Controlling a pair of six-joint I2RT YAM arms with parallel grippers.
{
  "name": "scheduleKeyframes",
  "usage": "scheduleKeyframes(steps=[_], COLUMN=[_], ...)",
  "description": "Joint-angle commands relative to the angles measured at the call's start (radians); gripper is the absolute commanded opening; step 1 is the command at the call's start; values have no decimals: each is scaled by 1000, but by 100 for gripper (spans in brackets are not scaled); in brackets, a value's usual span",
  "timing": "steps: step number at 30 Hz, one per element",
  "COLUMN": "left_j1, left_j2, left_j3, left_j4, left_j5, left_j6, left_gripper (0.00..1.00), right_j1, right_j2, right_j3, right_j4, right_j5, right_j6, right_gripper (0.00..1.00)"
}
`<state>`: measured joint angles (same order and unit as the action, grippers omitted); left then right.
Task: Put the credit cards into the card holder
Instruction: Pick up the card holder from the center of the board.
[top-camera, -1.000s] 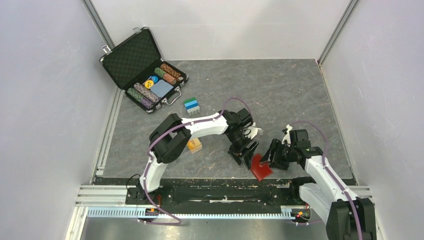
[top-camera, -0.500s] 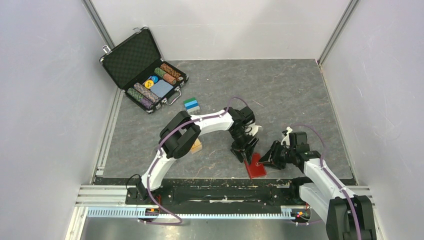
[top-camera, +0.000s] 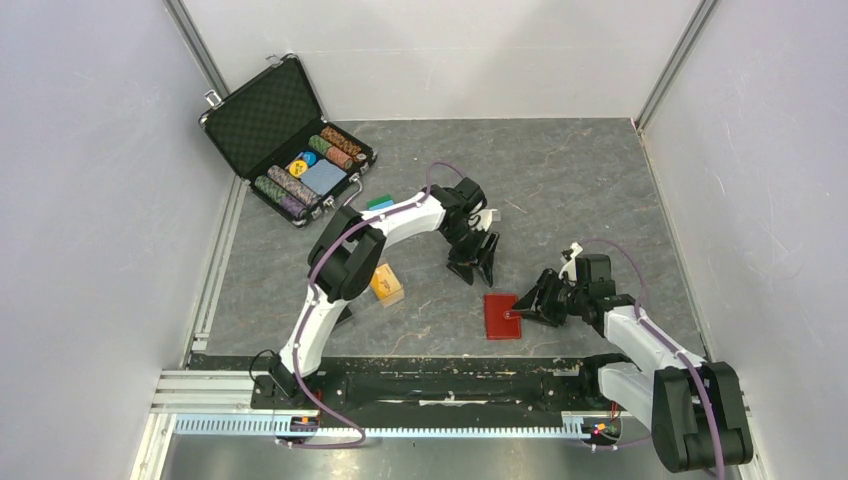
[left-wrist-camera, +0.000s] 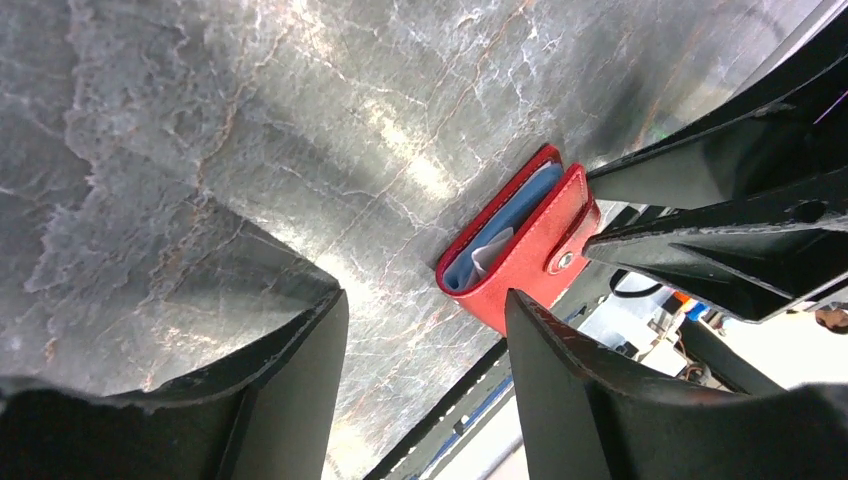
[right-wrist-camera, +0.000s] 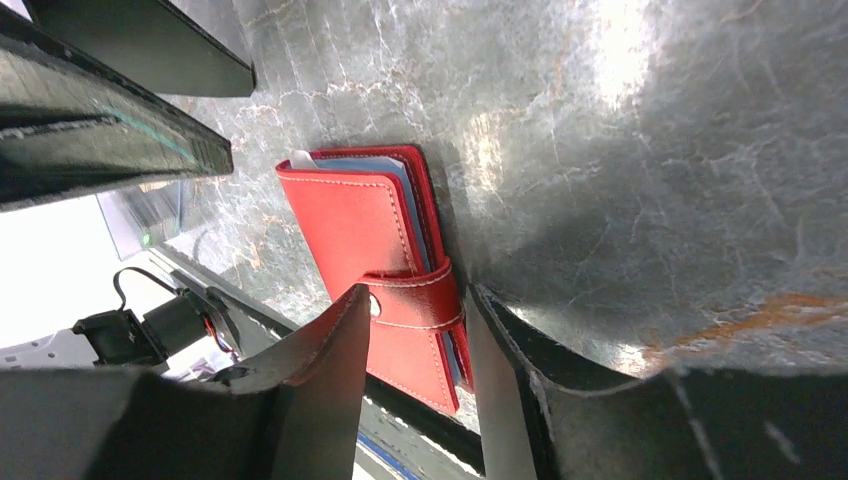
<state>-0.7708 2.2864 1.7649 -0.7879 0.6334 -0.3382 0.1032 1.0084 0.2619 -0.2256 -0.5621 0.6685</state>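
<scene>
Right pincer (top-camera: 522, 305) straddles the red wallet (top-camera: 500, 318) at the front edge of the table (top-camera: 600, 200), grip unclear; left pincer (top-camera: 474, 272) stands open.

Red card holder (top-camera: 502, 316); perhaps pale blue card (left-wrist-camera: 498, 226); grey marbled table (top-camera: 585, 180)

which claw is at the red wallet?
The right claw: its fingers flank the strap of the red wallet. The left claw hangs apart, beyond it.
</scene>
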Motion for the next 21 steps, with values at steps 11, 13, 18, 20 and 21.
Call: scheduleKeyframes(steps=[11, 13, 18, 20, 21], left_j1=[-30, -39, -50, -50, -50], left_j2=[-44, -27, 8, 14, 18], left_j3=[-153, -148, -125, -122, -122], left_j4=[24, 40, 65, 84, 97], left_j5=[45, 70, 95, 110, 124], left_j6=[-79, -97, -128, -145, -154], left_gripper=[63, 62, 59, 58, 58], right_j1=[4, 4, 3, 4, 3], right_j2=[-5, -17, -16, -12, -6], right_j3=[0, -26, -101, -143, -158], right_j4=[-75, -63, 43, 134, 192], right_j5=[-16, -33, -99, -125, -132], right_j6=[-90, -80, -28, 15, 37], right_gripper=[48, 48, 47, 47, 47])
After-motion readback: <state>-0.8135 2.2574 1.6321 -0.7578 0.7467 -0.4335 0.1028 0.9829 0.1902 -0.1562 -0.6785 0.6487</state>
